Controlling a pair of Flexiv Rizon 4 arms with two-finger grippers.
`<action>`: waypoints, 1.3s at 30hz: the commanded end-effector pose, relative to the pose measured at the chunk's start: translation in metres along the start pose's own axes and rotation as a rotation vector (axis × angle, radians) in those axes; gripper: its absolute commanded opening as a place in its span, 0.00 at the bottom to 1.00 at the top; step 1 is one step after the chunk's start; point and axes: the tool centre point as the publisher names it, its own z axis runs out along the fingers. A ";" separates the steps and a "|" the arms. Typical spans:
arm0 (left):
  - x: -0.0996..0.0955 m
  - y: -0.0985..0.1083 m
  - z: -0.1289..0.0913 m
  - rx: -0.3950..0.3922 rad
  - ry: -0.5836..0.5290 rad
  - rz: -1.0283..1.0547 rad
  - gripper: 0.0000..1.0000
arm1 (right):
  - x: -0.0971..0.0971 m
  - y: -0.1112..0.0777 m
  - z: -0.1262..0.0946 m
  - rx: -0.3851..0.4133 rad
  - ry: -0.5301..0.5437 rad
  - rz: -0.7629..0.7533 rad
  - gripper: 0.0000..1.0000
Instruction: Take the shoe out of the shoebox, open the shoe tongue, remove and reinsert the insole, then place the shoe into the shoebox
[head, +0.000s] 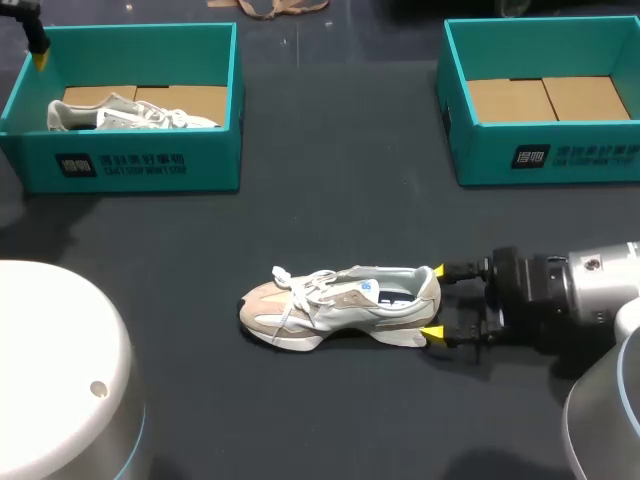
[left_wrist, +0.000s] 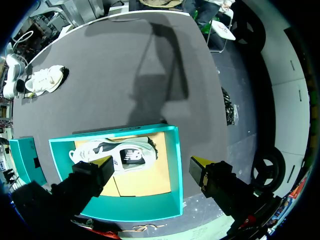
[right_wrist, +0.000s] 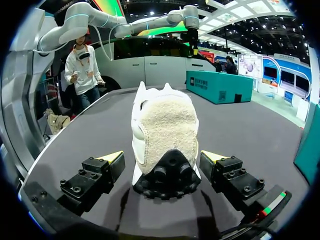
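A beige and white shoe (head: 335, 305) stands on its sole in the middle of the dark table, toe toward the left. My right gripper (head: 435, 302) stands open at its heel, one yellow tip on each side. In the right wrist view the heel (right_wrist: 165, 125) sits between the fingers (right_wrist: 102, 170) with a gap on both sides of my right gripper (right_wrist: 162, 157). My left gripper (left_wrist: 151, 162) hangs open high above the left teal shoebox (left_wrist: 172, 170), which holds a second white shoe (left_wrist: 112, 152). In the head view one of its fingertips (head: 40, 58) shows at the far left corner.
The left shoebox (head: 120, 165) stands at the back left with the second shoe (head: 130, 115) inside. A second teal shoebox (head: 540, 155) with a cardboard floor stands at the back right. White robot housings (head: 60, 370) fill the near corners.
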 end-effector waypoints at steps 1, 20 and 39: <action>0.000 0.000 0.000 -0.001 0.001 0.001 1.00 | -0.007 -0.001 0.010 0.005 0.009 -0.002 1.00; 0.000 0.000 0.000 -0.001 0.001 0.001 1.00 | -0.001 -0.001 0.033 0.009 0.042 -0.004 1.00; 0.000 0.000 0.000 -0.001 0.001 0.001 1.00 | -0.001 -0.008 0.049 0.002 0.045 0.012 0.84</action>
